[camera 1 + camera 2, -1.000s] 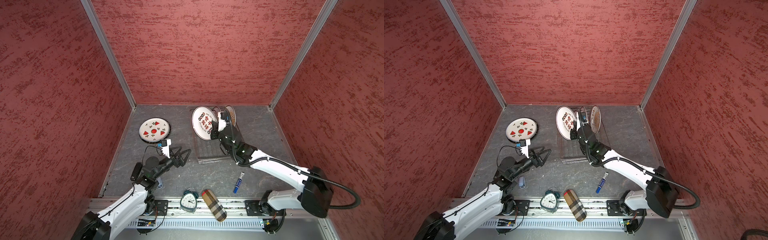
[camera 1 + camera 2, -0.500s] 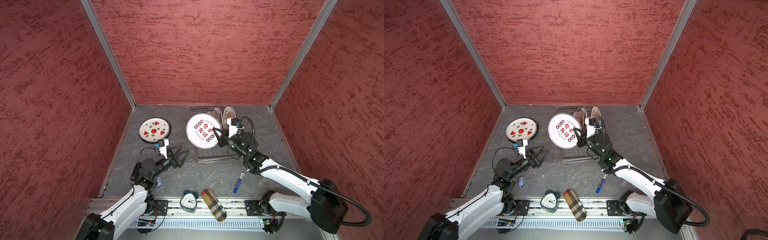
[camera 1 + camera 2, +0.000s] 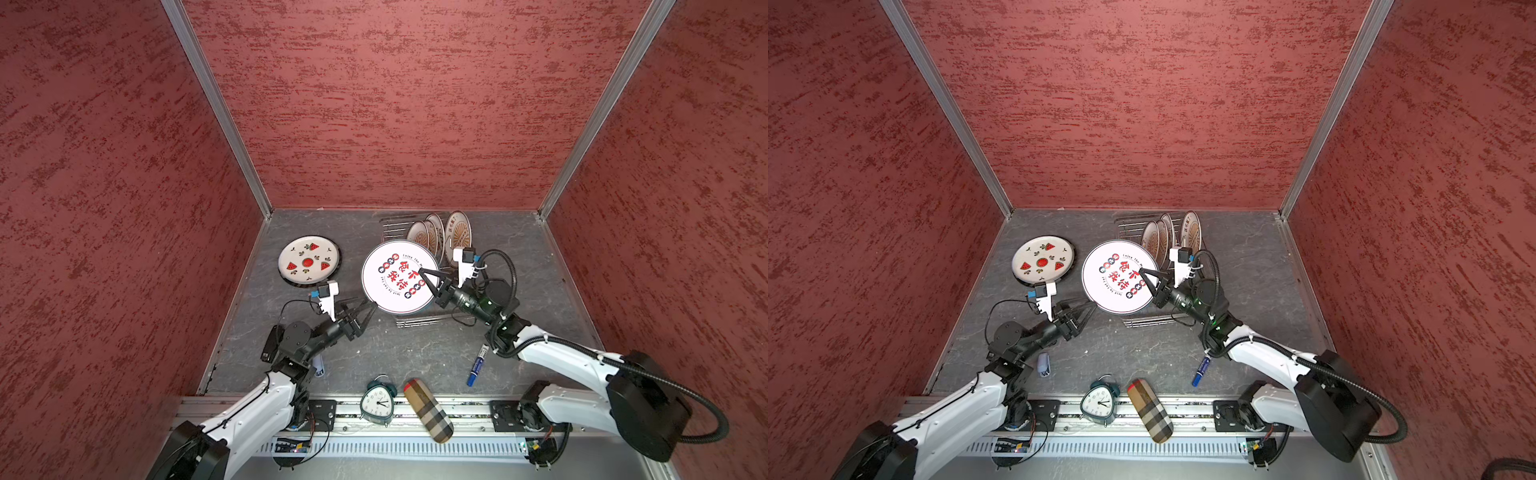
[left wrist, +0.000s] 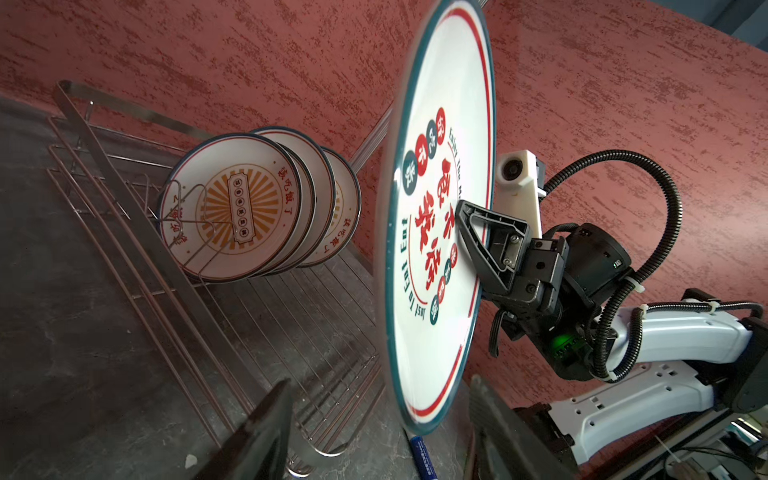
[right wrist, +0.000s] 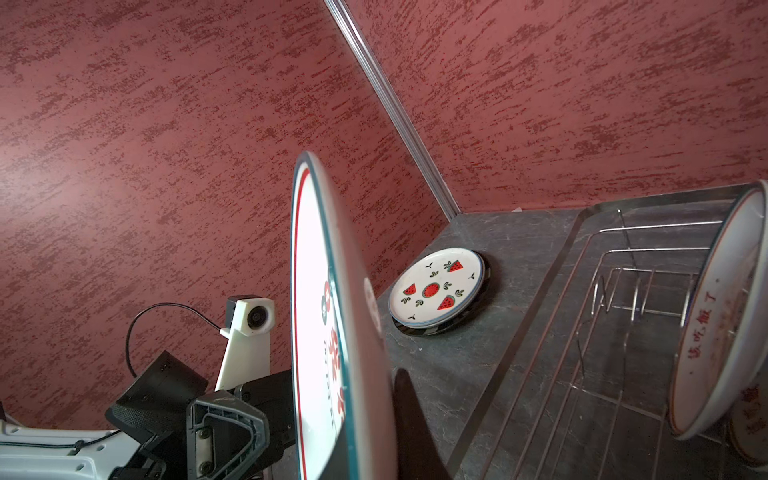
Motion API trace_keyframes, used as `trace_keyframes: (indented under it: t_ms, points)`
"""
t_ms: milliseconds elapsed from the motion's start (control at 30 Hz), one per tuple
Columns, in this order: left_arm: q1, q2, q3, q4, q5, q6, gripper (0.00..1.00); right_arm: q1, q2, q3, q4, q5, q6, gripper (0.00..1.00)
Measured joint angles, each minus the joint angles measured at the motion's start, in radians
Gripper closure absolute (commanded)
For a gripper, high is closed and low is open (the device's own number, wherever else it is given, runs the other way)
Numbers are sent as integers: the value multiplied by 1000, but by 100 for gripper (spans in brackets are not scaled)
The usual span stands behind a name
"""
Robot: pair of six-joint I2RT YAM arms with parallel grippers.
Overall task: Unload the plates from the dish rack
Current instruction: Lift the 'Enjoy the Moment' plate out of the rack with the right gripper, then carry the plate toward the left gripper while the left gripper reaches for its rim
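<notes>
Hiding dish rack (image 3: 415, 322) middle, clamped plate (image 3: 397, 277)

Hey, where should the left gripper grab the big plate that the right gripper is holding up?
Best take the plate by its bare rim nearest the left gripper, opposite the right gripper, which is clamped on the far edge. The plate is held in the air, thin rim toward that arm, so come in edge-on, one finger on each face.
</notes>
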Motion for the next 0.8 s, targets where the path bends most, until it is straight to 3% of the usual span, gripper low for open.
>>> trace_keyframes:
  t_ms: [133, 433, 567, 800]
  points:
    - [-16, 6, 0, -1, -16, 3, 43, 4, 8, -25, 34, 0, 0, 100]
    - [-32, 33, 0, 0, -47, 5, 70, 56, 31, -25, 72, -2, -61, 100]
    - [-35, 34, 0, 4, -47, 1, 96, 85, 43, -24, 64, 14, -106, 100]
    - [-36, 32, 2, 12, -40, -51, 99, 90, 44, -21, 71, 20, -125, 100]
